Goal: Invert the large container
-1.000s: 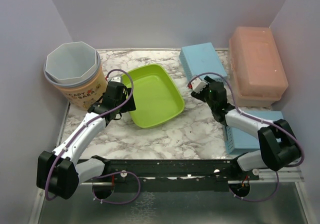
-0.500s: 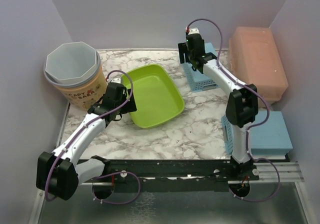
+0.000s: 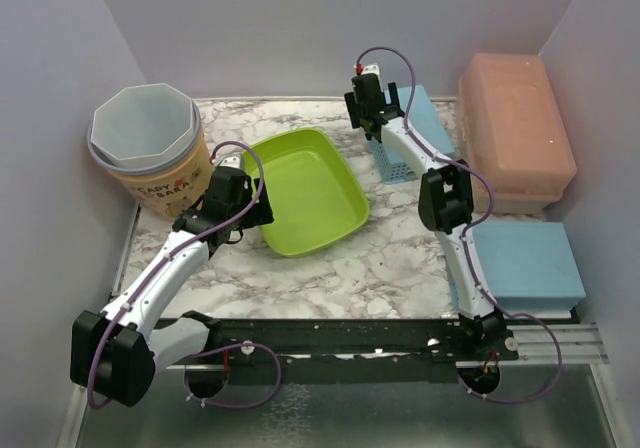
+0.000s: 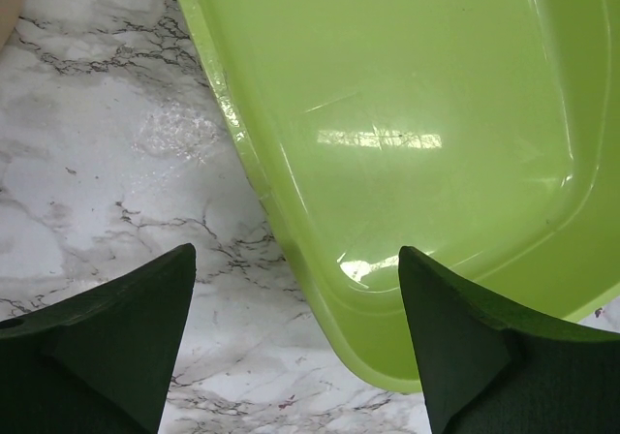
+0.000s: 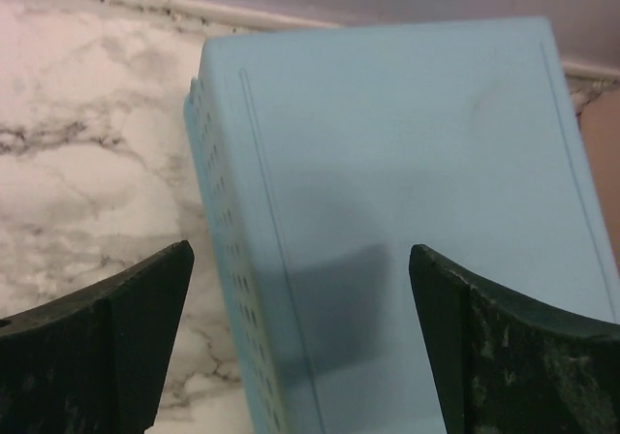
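A large lime-green plastic container (image 3: 305,193) with rounded corners is being carried upright, its opening facing up, by the white marble-patterned desk (image 3: 390,258) near the middle of the top view, and nothing is being seen inside it. The left tool (image 3: 252,220) is being held at about 8 o'clock on this container, with its dark fingers (image 4: 126,337) spread wide. In the left wrist view the left tool (image 4: 294,255) is being shown with the container's (image 4: 417,143) rim running between the jaws without being pinched, one finger over the marble and the other over the green basin. The right tool (image 3: 365,120) is being reached out toward 1 o'clock, where an overturned light-blue perforated plastic basket (image 3: 428,116) is being kept. In the right wrist view the right tool (image 5: 298,250) is being held open and empty, with the basket's (image 5: 387,192) long perforated side lying between its jaws; whether the basket is being touched cannot be told. An overturned salmon-pink plastic bin (image 3: 515,128) is being kept at 2 o'clock, just beside the basket. A second overturned light-blue basket (image 3: 530,263) is being kept at 4 o'clock. A round tan paper bucket with a grey liner (image 3: 150,148) is being stood upright at 10 o'clock, near the left tool.
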Robot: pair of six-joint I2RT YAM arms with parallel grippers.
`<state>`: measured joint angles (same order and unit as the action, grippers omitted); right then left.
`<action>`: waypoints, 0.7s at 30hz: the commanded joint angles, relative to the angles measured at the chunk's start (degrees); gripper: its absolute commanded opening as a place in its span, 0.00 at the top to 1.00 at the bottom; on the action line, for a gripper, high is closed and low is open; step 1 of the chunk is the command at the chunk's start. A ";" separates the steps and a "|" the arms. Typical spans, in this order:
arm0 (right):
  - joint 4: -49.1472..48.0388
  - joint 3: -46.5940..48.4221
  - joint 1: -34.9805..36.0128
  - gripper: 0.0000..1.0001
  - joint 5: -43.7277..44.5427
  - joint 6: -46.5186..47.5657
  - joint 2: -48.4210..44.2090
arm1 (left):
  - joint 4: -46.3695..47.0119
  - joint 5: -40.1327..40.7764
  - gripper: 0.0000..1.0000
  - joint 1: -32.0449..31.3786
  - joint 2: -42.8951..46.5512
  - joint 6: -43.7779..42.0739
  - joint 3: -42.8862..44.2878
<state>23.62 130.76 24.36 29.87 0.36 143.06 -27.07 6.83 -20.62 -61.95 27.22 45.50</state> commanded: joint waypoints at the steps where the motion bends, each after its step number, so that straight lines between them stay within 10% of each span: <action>1: -4.38 8.65 -0.19 0.01 6.95 5.18 6.30 | 0.28 -1.47 0.14 0.17 -0.56 0.31 -0.02; 21: 1.51 7.85 -1.63 0.04 18.39 -14.53 8.27 | -1.61 -3.68 0.14 0.12 -0.05 1.97 1.95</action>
<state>20.23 140.97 23.79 46.39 -7.46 153.29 -27.57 5.08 -20.62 -62.48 28.01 45.52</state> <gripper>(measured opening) 0.966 0.865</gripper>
